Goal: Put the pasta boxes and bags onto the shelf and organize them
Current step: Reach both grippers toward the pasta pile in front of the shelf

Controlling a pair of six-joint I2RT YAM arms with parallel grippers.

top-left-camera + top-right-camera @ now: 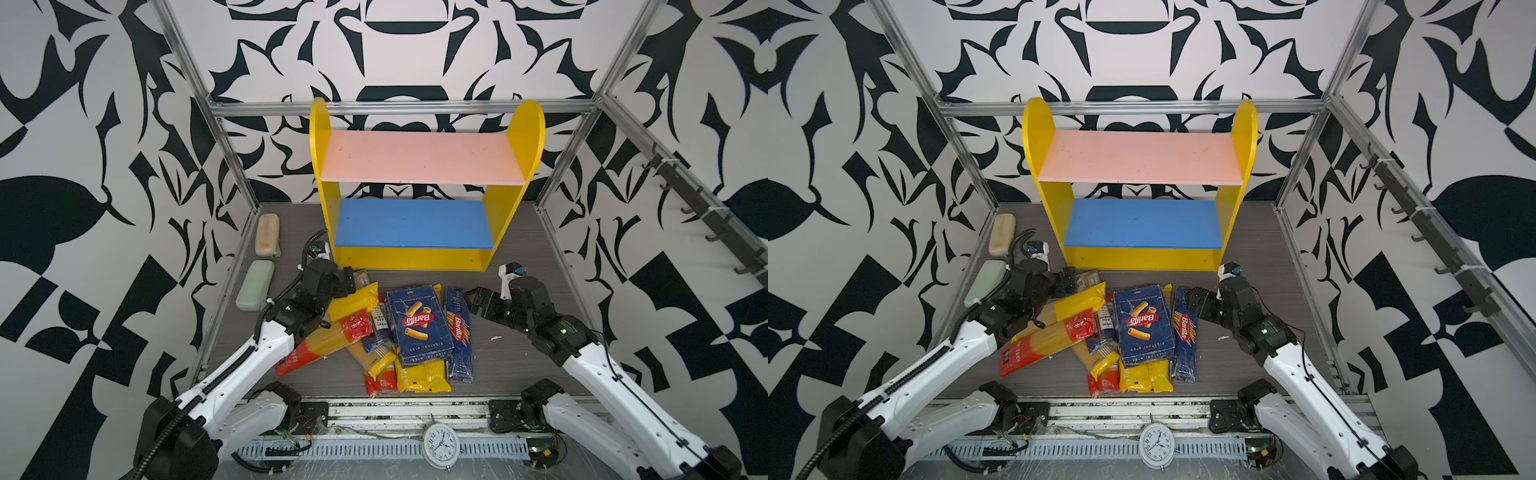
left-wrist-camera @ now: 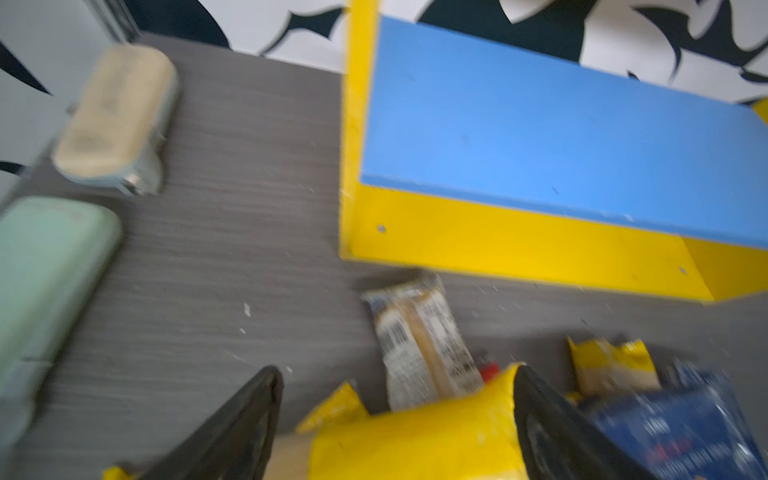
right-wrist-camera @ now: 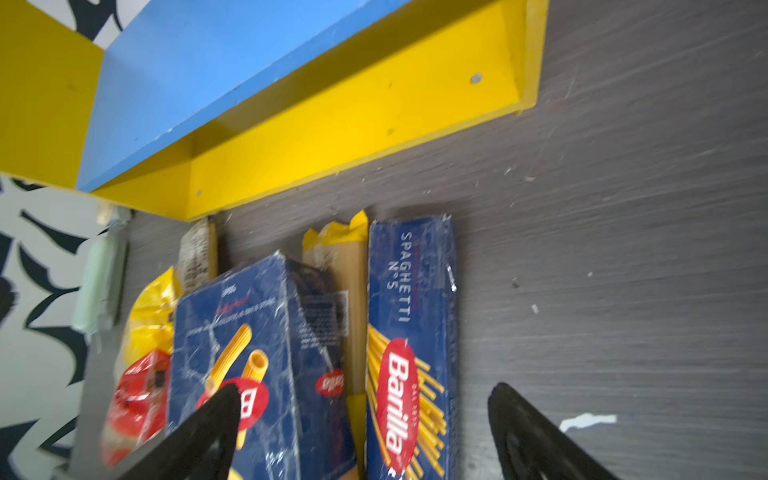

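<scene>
Pasta boxes and bags (image 1: 380,332) are all lying in one loose heap on the grey table (image 1: 519,361), just in front of the shelf (image 1: 319,166). I'd say the job is only beginning: a first pick is being lined up and nothing is being carried. Working across from the left, a beige case (image 1: 267,235) and a green case (image 1: 255,284) are sitting by the wall, apart from the heap. Next, the left gripper (image 2: 395,374) is hovering low with its jaws spread, straddling the end of a yellow-ended spaghetti bag (image 1: 353,296) without clamping it. Closing there and lifting looks like the next move, and the slack film is probably going to sag and drag on the red-ended bag (image 1: 328,336) lying against it. Further right, the wide rigatoni box (image 1: 417,324) is resting on top of several bags, with the narrow spaghetti carton (image 1: 459,332) lying flat alongside. Near that carton's shelf-side end the right gripper (image 3: 365,388) is hanging, jaws apart, holding nothing. Both the pink upper board (image 1: 419,158) and the blue lower board (image 1: 411,224) are standing bare.
</scene>
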